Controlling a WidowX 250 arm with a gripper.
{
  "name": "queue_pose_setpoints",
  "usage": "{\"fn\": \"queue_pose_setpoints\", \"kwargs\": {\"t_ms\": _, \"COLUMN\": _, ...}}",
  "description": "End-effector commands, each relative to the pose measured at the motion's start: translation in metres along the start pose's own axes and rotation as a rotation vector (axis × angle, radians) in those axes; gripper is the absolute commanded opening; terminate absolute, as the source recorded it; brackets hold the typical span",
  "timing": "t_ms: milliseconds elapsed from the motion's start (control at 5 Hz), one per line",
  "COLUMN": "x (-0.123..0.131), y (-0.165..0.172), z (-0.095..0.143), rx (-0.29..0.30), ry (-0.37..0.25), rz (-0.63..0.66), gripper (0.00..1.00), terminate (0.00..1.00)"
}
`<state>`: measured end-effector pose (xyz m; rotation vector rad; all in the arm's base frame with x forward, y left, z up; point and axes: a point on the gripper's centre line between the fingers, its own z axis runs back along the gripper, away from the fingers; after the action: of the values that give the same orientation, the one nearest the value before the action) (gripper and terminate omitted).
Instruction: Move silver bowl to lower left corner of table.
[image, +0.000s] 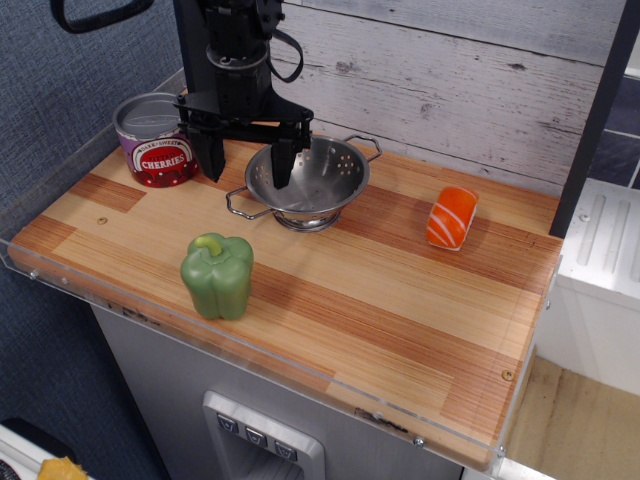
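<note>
The silver bowl (315, 180), a shiny steel colander with drain holes and two wire loop handles, stands on the wood-plank table (400, 300) near the back, left of centre. My black gripper (248, 166) hangs at the bowl's left rim with its fingers spread wide. The right finger (282, 160) reaches down inside the bowl by its left wall. The left finger (212, 158) hangs outside, between the bowl and the can. The gripper is open and holds nothing.
A purple cherries can (157, 139) stands at the back left, close to the left finger. A green bell pepper (217, 275) stands in front of the bowl near the front edge. An orange salmon sushi piece (452, 216) lies to the right. A clear acrylic rim (60, 270) edges the table.
</note>
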<state>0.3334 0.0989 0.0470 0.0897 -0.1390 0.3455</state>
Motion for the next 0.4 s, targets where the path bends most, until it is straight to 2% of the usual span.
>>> {"fn": "queue_pose_setpoints", "kwargs": {"t_ms": 0, "x": 0.001, "y": 0.0019, "z": -0.0052, "rx": -0.033, "ry": -0.007, "rz": 0.019, "gripper": 1.0, "terminate": 0.0}}
{"fn": "queue_pose_setpoints", "kwargs": {"t_ms": 200, "x": -0.0006, "y": 0.0016, "z": -0.0102, "rx": -0.05, "ry": -0.017, "rz": 0.056, "gripper": 1.0, "terminate": 0.0}}
